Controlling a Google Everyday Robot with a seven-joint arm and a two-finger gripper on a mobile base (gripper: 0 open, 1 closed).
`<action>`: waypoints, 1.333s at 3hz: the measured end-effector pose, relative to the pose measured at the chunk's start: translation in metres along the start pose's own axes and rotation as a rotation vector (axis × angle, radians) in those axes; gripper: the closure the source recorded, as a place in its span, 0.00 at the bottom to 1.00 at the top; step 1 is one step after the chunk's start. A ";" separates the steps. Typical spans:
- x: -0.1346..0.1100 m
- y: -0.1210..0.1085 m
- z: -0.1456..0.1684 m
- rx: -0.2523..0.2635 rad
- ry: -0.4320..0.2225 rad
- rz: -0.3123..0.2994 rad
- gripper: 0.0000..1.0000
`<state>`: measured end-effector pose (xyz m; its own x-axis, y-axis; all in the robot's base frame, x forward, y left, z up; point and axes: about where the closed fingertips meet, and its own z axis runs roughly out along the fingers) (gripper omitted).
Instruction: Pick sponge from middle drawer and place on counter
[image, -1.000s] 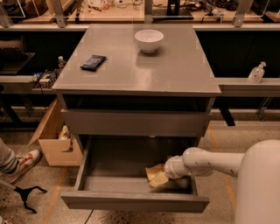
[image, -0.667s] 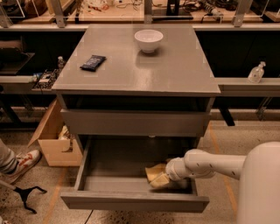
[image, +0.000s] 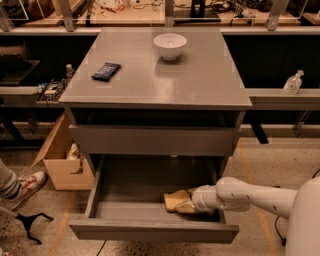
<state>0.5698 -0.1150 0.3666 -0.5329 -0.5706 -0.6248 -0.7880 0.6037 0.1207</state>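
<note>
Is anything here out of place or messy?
Nothing is spilled or broken. The one oddity is the sponge lying askew in the open drawer, near its front right corner, where the gripper reaches in to it. The bowl and packet sit neatly on the counter.

The middle drawer (image: 152, 233) stands open below the counter (image: 200, 80), and the sponge (image: 176, 201) lies in its near right part. The white arm reaches in from the right, with the gripper (image: 193, 204) at the sponge's right end, touching it. On the counter a white bowl (image: 170, 46) sits toward the far edge and a flat black packet (image: 106, 71) lies to the left, while an open cardboard box (image: 59, 161) stands on the floor left of the cabinet.
</note>
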 end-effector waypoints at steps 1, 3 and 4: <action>0.002 0.004 -0.001 -0.013 -0.042 0.005 0.86; -0.050 0.023 -0.052 -0.057 -0.227 -0.089 1.00; -0.081 0.034 -0.090 -0.086 -0.325 -0.159 1.00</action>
<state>0.5582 -0.0979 0.4908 -0.2870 -0.4387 -0.8516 -0.8836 0.4646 0.0584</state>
